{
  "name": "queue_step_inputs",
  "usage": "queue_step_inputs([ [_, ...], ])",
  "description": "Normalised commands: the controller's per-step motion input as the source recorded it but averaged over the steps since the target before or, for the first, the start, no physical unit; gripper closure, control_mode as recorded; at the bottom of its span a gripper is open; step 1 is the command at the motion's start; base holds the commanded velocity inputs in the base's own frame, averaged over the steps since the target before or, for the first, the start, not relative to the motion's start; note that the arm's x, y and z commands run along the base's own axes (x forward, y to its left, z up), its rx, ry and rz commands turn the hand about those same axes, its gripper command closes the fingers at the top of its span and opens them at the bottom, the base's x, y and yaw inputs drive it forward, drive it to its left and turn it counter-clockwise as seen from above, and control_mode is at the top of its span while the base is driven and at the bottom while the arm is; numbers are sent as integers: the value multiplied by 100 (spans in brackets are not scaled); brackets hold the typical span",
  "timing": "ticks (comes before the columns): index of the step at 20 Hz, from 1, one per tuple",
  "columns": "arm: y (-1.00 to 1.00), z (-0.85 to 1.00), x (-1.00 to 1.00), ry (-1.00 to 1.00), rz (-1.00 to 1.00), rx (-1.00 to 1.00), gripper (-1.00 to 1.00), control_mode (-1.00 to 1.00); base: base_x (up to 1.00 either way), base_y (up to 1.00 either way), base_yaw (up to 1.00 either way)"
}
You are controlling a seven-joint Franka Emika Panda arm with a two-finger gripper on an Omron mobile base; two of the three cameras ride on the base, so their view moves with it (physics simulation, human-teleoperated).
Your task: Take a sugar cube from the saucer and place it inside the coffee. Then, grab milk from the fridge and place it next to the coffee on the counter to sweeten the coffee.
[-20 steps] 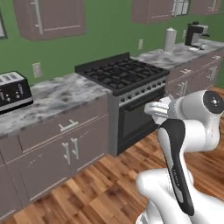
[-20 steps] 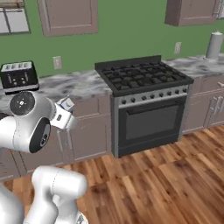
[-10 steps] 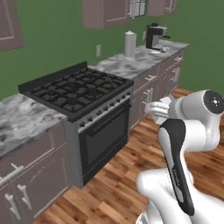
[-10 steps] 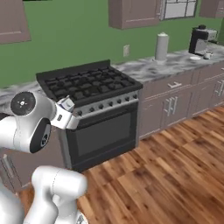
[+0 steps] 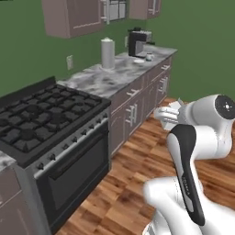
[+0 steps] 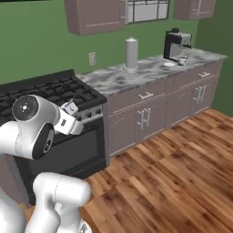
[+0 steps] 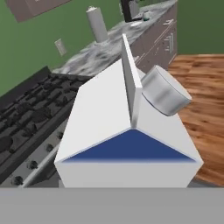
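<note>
No brand, label or legible writing appears on any object. The milk [image 7: 127, 135] is held close in front of the hand camera: a white gable-top carton with a blue triangular panel and a grey round cap on its slope. In the left base view the milk [image 5: 168, 113] sits at the end of the arm, above the wood floor [image 5: 137, 170] and well apart from the tabletop [image 5: 114, 73]. In the right base view it [image 6: 70, 109] shows as a small white shape beside the white gripper. The end effector [image 5: 174, 115] carries the carton; its fingers are hidden, so their exact spread cannot be told.

The coffee [image 5: 149, 57] stands at the far end of the tabletop, just beside the espresso machine [image 5: 137, 42]. The right base view shows the coffee [image 6: 182, 61] and the saucer [image 6: 169, 64] near it. A paper towel roll [image 6: 131, 53] stands upright on the tabletop. The black stove [image 5: 41, 110] adjoins the tabletop.
</note>
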Motion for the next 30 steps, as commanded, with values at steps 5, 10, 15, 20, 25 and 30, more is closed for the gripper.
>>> queue_step_inputs([
  [5,0,0,0,0,0,0,100,100,100,-63,-11],
  [10,0,0,0,0,0,0,100,100,100,-65,-10],
  [15,0,0,0,0,0,0,100,100,100,-60,-9],
  [20,0,0,0,0,0,0,100,100,100,-59,-4],
  [25,0,0,0,0,0,0,100,100,100,-53,-4],
  [30,0,0,0,0,0,0,100,100,100,-36,-1],
])
